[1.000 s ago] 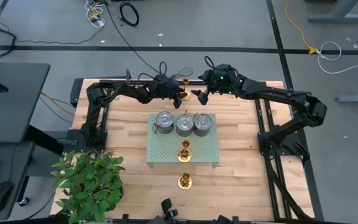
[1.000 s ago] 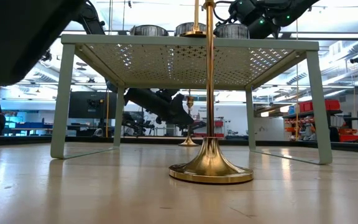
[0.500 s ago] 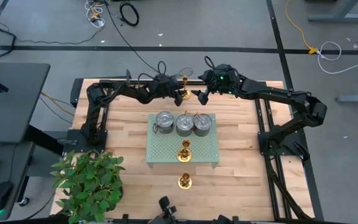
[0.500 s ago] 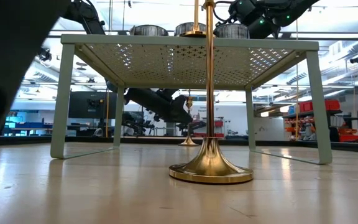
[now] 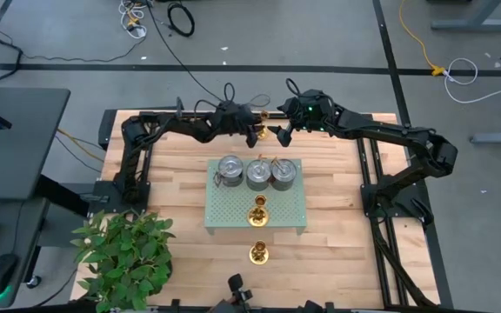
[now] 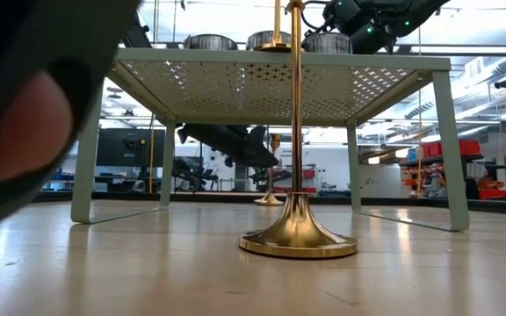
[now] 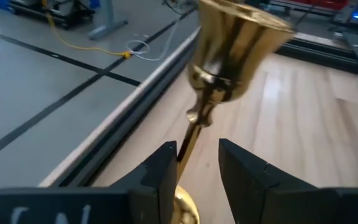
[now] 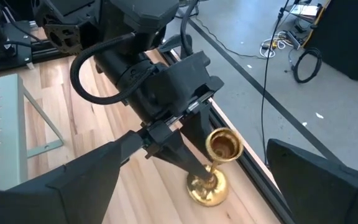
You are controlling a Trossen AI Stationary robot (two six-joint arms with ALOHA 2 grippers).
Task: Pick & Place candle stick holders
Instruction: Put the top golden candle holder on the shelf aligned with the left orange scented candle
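**Left gripper shifts rightward with the far candlestick between its open jaws**

Since a second ago, the left gripper (image 5: pixel 252 130) has slid a little toward the right gripper (image 5: pixel 278 132) along the counter's (image 5: pixel 337 217) far edge, and its jaws have narrowed slightly.

High view: both grippers meet behind a green perforated stand (image 5: pixel 233 209). Three grey tins (image 5: pixel 257 172) line the stand's far side, with a second candlestick (image 5: pixel 258 211) in front of them. A third candlestick (image 5: pixel 258 252) stands on the counter nearer the camera, and a potted plant (image 5: pixel 124 252) fills the near left corner.

Low view: the near candlestick's stem rises past the stand's top; a dark blurred shape covers the left side.

Left wrist view: jaws are still apart around the thin stem of the far candlestick (image 7: pixel 229 46) below its cup.

Right wrist view: the right jaws are spread wide, apart from that candlestick (image 8: pixel 219 163), whose base rests on the wood by the edge rail.
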